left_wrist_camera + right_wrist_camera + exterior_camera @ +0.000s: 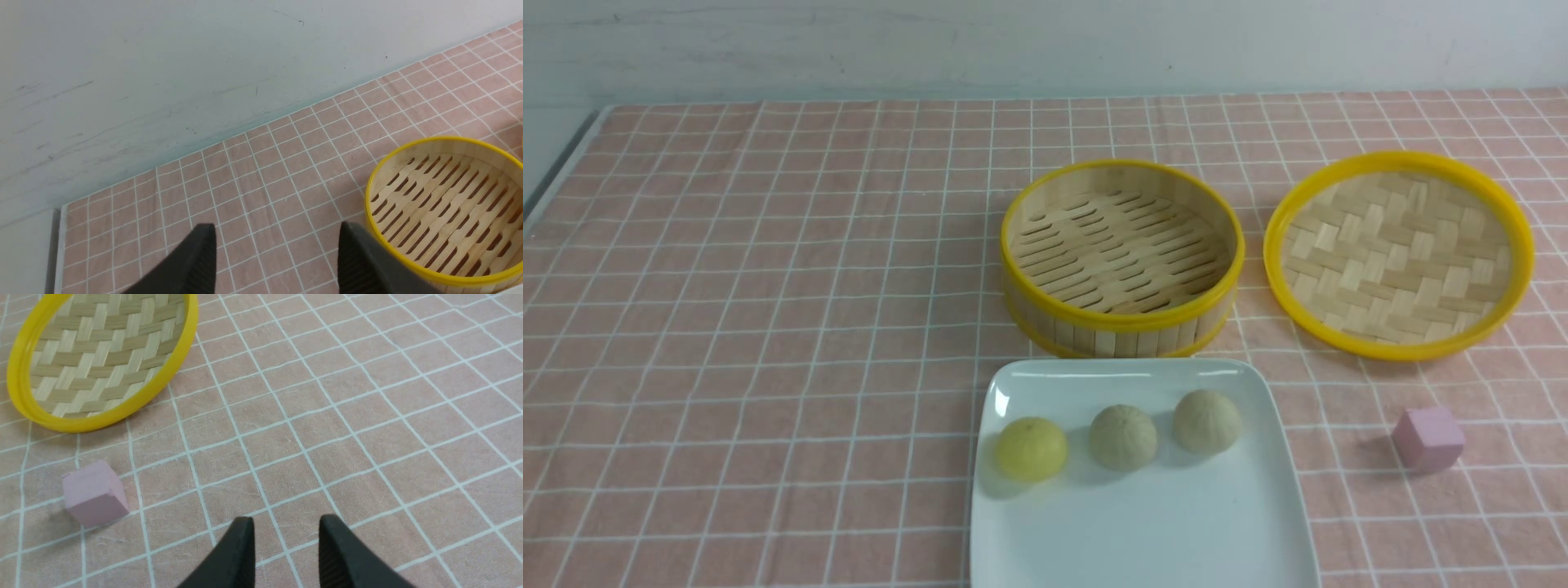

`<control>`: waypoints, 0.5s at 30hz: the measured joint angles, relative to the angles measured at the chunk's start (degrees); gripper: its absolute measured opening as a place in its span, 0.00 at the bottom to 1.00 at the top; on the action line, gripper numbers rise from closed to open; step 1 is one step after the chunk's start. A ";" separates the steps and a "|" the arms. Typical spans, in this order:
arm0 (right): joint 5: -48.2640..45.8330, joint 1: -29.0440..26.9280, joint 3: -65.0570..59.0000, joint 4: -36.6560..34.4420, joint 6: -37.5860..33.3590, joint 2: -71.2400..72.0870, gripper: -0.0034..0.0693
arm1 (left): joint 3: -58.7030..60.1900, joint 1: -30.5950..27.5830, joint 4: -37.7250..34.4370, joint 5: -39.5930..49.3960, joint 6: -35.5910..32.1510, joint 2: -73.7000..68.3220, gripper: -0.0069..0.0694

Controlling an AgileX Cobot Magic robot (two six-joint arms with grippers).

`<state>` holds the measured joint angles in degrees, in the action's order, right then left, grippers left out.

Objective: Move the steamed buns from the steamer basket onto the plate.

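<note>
White square plate (1143,531) held a row of three: yellow steamed bun (1031,448) at left, beige bun (1123,437), second beige bun (1207,420). Steamer basket (1125,335) just behind it stood empty, woven lid (1401,353) beside, pink cube (1427,438) nearby. Left gripper (276,232) and right gripper (286,524) hung over cloth, jaws apart, gripping nothing.

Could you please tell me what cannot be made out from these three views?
The plate: near edge cut off by the front view's bottom.
The steamer basket: partly cut off in the left wrist view.
The left end effector and right end effector: only tips show; absent from front view.
</note>
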<state>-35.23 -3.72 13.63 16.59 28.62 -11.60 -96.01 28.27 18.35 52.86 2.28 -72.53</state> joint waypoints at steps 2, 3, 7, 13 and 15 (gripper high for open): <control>0.00 0.00 0.00 0.05 0.00 0.00 0.38 | 0.00 0.00 -0.53 -0.51 0.00 0.00 0.63; 0.00 0.00 0.00 0.05 0.00 0.00 0.38 | 0.00 0.00 -0.53 -0.51 0.00 0.00 0.63; 0.00 0.00 0.00 0.20 0.00 0.00 0.38 | 0.00 0.00 -3.17 -0.88 0.00 0.00 0.63; 0.00 0.00 0.00 0.20 -0.07 0.00 0.38 | 0.00 0.00 -5.01 -0.16 0.00 -0.12 0.63; 0.00 0.00 0.00 0.20 -0.07 0.00 0.38 | 0.00 0.00 -5.14 1.08 0.00 -0.12 0.63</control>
<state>-35.23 -3.72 13.63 16.80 28.55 -11.60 -96.01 28.27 13.21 53.94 2.28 -72.65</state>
